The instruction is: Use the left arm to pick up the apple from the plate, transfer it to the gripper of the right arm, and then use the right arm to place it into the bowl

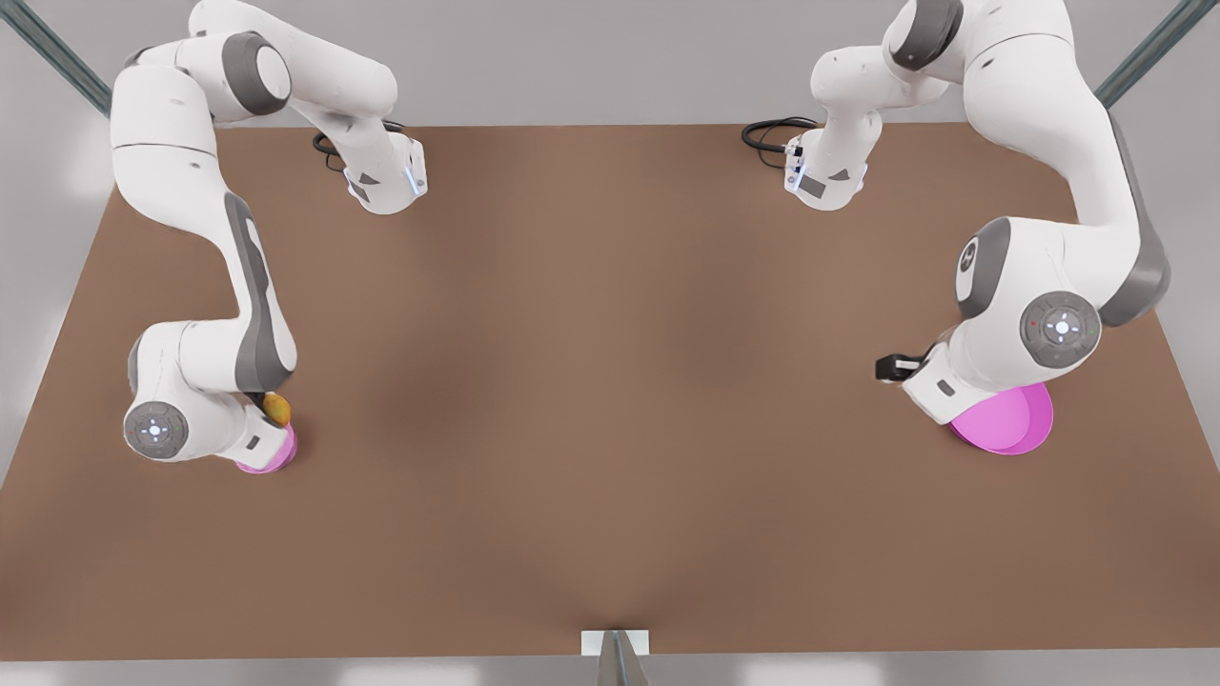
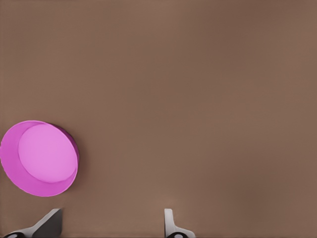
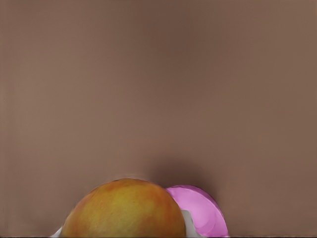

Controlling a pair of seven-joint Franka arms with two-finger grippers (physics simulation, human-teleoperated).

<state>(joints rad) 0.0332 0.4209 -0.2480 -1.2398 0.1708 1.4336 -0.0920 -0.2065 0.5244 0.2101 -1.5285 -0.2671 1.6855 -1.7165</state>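
1. The small round orange-red apple with a yellowish patch (image 3: 124, 210) sat between the white fingertips (image 3: 187, 223) of the right arm's gripper (image 3: 121, 230). Tips showed at both flanks of the fruit, so the jaws read as clamped on it.
2. In the front view, this arm stood at the front view's left. The apple (image 1: 276, 410) peeked out at its wrist, directly over the small deep magenta-pink bowl (image 1: 272, 455).
3. From the right wrist view, the bowl (image 3: 208, 215) lay just past the fruit and lower down, partly hidden by it. The visible part of its inside held nothing.
4. The left arm's gripper (image 2: 111, 227) hung at the front view's right, over the brown table top (image 1: 610, 381). Its jaws were apart with only bare table between them. This arm appeared to be waiting.
5. The wide shallow magenta-pink plate (image 2: 12, 168) showed an empty floor in the left wrist view. In the front view the plate (image 1: 1020, 424) lay half under that arm's wrist.
6. Progress, as judged: the pick from the plate and the hand-over looked complete, since the plate was bare and the right gripper had the fruit.
7. Left to do: lower the apple over the bowl's mouth, open the jaws and let it settle inside. Whether it was already centred over the rim could not be told.
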